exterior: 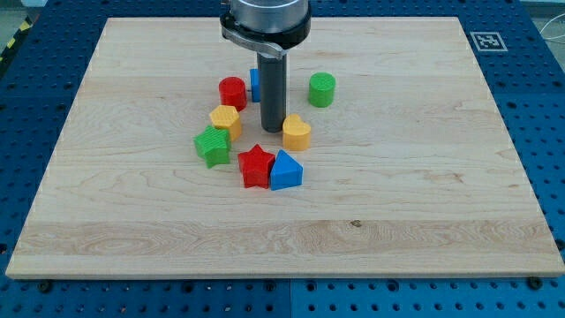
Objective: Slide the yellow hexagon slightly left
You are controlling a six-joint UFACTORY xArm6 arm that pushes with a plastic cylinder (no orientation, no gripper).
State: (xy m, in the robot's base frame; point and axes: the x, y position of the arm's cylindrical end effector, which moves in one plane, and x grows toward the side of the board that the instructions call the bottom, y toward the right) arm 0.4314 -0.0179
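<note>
Now, sweeping from the surface's point(132, 221) left edge toward the right: first comes the green block point(212, 146), its shape a star, with the yellow hexagon point(226, 119) touching it on the upper right. That hexagon is our target, sitting left of centre, nearer the top edge. Just above it, the red cylinder point(232, 92). Below, the red star point(256, 166) touches the blue block point(285, 170). A second blue block point(254, 84) peeks out behind the rod. My tip point(272, 130) sits between the hexagon and the yellow heart point(297, 132), just beside the heart. No pincer on this arm, so no opening to report. Far right, the green cylinder point(322, 89) stands apart. The danger, I'd say: pushing left drives the hexagon into the green block, shoving it along, or an off-centre contact spins the hexagon toward the red cylinder.
</note>
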